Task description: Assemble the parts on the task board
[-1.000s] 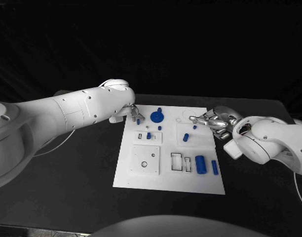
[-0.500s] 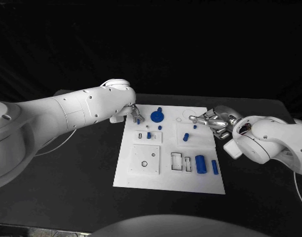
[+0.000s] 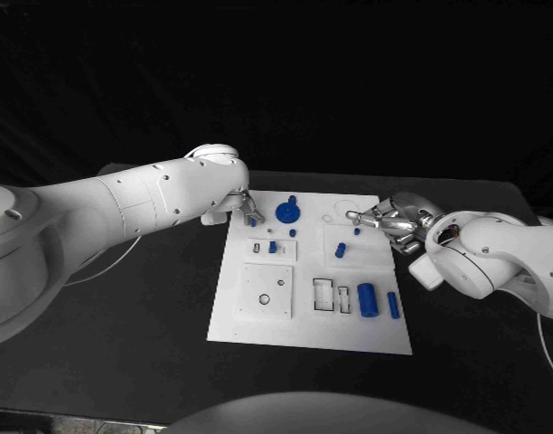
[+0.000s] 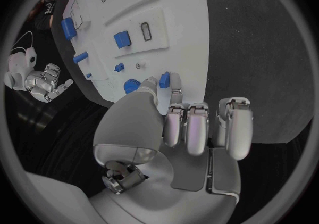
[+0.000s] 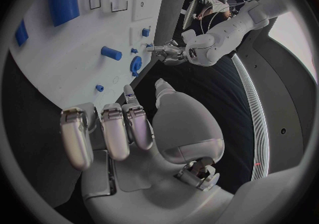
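White task board (image 3: 257, 321) lies in the middle of the black table (image 3: 120, 353), its long side running away from the robot. On its near right part a large blue cylinder (image 3: 367, 299) lies beside a slimmer blue bar (image 3: 393, 306), just right of two black-outlined rectangular slots (image 3: 323, 296). A raised white square plate (image 3: 267, 291) with a small hole sits at the near left. Farther up, a short blue peg (image 3: 341, 250) lies tilted on a raised square, and a small blue block (image 3: 273, 246) stands in a low panel to its left. A blue round disc (image 3: 287, 214) with a knob sits near the far edge.

The left hand (image 3: 244, 207) hovers over the board's far left corner, just beside the disc. In the left wrist view this hand (image 4: 193, 128) has its thumb and a fingertip either side of a small blue part, not yet gripping it, while the other fingers lie curled side by side.

The right hand (image 3: 391, 222) is over the board's far right edge, well apart from the left. In the right wrist view the right hand (image 5: 133, 128) has its fingers curled in together, nothing showing between them, above the bare white of the board (image 5: 60, 61).
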